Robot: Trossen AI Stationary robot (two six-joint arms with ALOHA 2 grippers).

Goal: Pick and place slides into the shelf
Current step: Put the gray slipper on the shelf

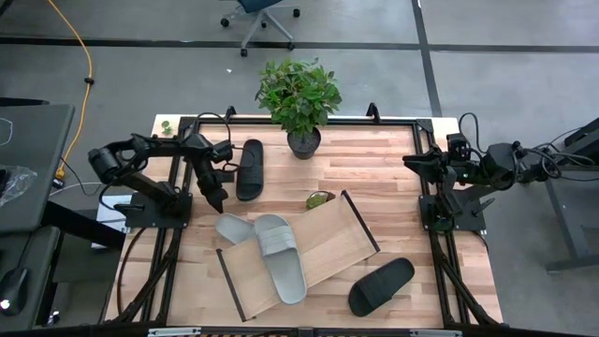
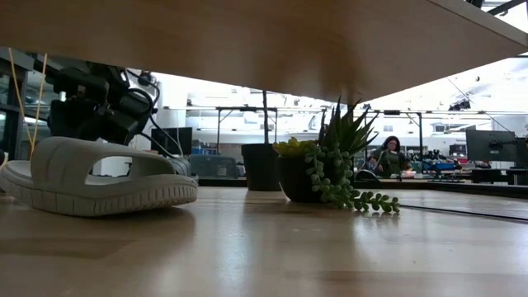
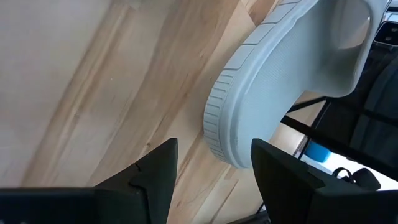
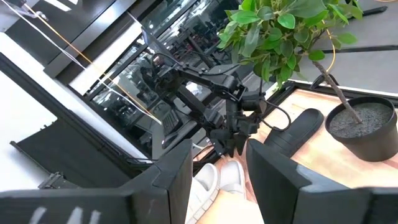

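Two light grey slides lie side by side. One (image 1: 283,260) rests on the shelf (image 1: 328,239), a tilted light-wood tray. The other (image 1: 234,227) lies at the shelf's far left corner, also seen in the low view (image 2: 91,177). My left gripper (image 1: 218,198) hangs open just above that slide's rounded end (image 3: 236,124), slanting down; its fingers stand on either side and do not touch it. One black slide (image 1: 250,168) lies on the table far left, another (image 1: 381,285) near right. My right gripper (image 4: 217,171) waits open, raised at the table's right side.
A potted plant (image 1: 299,98) stands at the far middle of the table. A small succulent (image 1: 318,198) sits by the shelf's far edge. Bare table lies between the shelf and the right arm's base (image 1: 449,211).
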